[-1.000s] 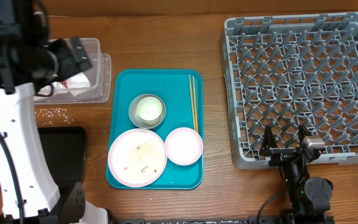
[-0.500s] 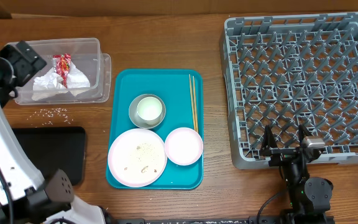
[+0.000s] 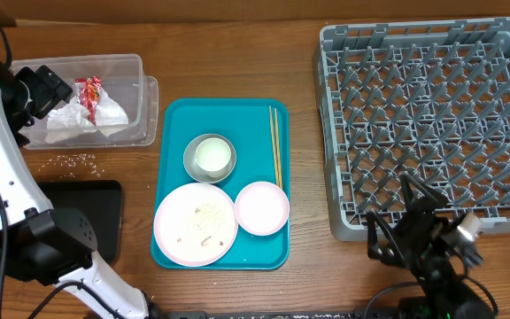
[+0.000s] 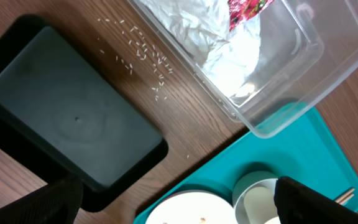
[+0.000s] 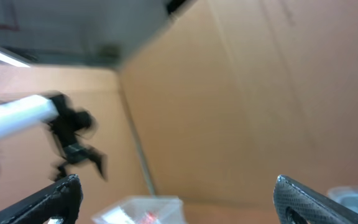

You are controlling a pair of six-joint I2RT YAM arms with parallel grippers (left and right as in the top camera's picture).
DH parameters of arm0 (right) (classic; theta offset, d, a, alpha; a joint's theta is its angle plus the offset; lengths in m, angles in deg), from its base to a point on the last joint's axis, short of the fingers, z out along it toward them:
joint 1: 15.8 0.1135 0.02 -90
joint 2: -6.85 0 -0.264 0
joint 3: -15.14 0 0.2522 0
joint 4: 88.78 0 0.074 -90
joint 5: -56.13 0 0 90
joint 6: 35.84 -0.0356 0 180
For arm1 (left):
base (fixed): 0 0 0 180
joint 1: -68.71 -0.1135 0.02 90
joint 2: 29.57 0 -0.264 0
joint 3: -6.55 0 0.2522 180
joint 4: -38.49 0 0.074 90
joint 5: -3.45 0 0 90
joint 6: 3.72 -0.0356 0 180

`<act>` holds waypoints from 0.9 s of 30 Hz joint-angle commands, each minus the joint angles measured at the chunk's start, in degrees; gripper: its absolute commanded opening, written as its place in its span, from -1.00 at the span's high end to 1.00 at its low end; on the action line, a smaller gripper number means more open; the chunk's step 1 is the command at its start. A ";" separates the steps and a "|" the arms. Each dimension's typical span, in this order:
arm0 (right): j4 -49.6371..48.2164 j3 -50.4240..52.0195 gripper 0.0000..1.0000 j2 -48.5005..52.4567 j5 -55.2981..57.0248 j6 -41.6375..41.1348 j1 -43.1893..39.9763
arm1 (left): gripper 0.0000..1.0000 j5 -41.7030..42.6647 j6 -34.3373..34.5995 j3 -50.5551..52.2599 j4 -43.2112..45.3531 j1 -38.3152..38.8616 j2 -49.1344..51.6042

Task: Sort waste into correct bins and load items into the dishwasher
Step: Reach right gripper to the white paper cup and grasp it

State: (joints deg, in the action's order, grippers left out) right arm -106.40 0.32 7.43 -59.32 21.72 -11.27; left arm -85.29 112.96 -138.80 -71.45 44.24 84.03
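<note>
overhead view, 12 o'clock at the far edge. serving tray (image 3: 171, 120) at centre of table (image 3: 237, 53). rack (image 3: 432, 124) at its 3 o'clock, apart. tub (image 3: 136, 69) at 10 o'clock, just beside the tray corner. low tray (image 3: 91, 213) at 8 o'clock. grains (image 3: 76, 160) on the table between tub and low tray. in the tub: napkin (image 3: 67, 126), with wrapper (image 3: 88, 91) at its 12 o'clock. on the serving tray: bowl (image 3: 209, 158) centre, plate (image 3: 195, 224) at 7 o'clock, small plate (image 3: 261, 208) at 5 o'clock, chopsticks (image 3: 275, 146) along the 3 o'clock edge, lying 12 to 6.

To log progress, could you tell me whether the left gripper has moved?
Yes: the left gripper went leftward, from over the clear tub to its left end.
</note>
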 commanded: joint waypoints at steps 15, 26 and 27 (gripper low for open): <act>39.08 -59.23 -0.99 50.69 -24.61 16.24 1.70 | -0.99 -1.46 0.76 0.24 4.11 0.04 1.14; 85.05 -105.37 -0.99 94.64 11.17 31.43 29.99 | -1.00 -11.08 0.79 0.24 1.55 0.00 1.14; 87.58 -107.91 -0.99 97.70 13.16 31.41 31.58 | -1.00 -11.80 0.83 0.24 1.49 -0.07 1.14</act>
State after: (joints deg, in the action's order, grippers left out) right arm -24.35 -98.91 97.04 -62.40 49.56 14.85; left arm -92.30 113.18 -138.76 -69.44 44.24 84.79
